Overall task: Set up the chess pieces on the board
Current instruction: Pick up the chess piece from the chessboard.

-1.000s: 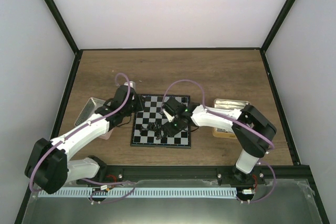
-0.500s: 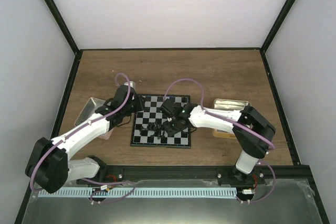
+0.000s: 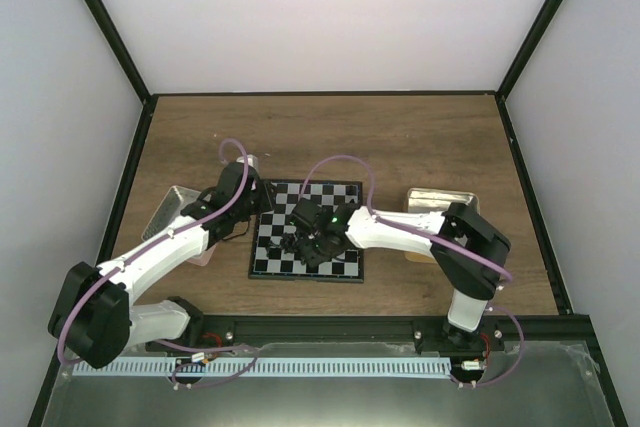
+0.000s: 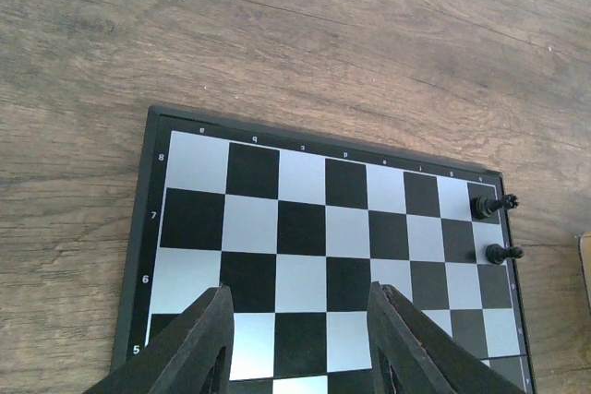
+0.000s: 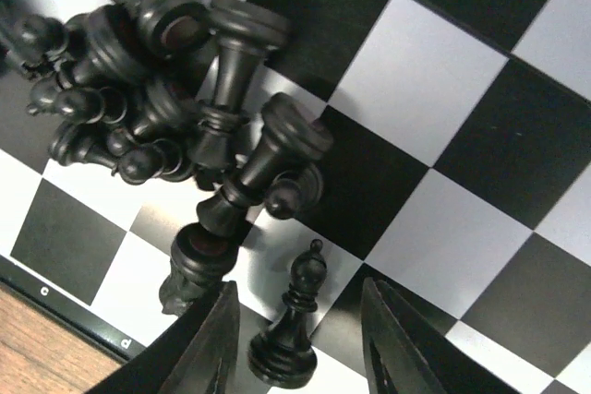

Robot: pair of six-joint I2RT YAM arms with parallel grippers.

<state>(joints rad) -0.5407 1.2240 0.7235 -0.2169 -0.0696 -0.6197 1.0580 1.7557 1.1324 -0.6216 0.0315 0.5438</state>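
Note:
The board [image 3: 330, 199] lies mid-table between both arms. A heap of black chess pieces [image 5: 175, 89] lies toppled on its near-left squares, also visible from above as the heap [image 3: 284, 244]. One black bishop [image 5: 294, 339] lies on its side beside the heap. My right gripper [image 5: 297, 285] is open around the bishop, with a gap on each side. Two more black pieces [image 4: 494, 204] stand at the board's [image 4: 277, 228] right edge. My left gripper [image 4: 299, 288] hovers open over bare squares, holding nothing.
A pale tray [image 3: 168, 209] sits left of the board, under the left arm. A tan tray [image 3: 440, 199] sits to the right, behind the right arm. Bare wood [image 3: 330, 137] stretches behind the board to the back wall.
The right gripper has shifted slightly left at the heap, and its jaws have narrowed around the bishop. The left arm has not moved.

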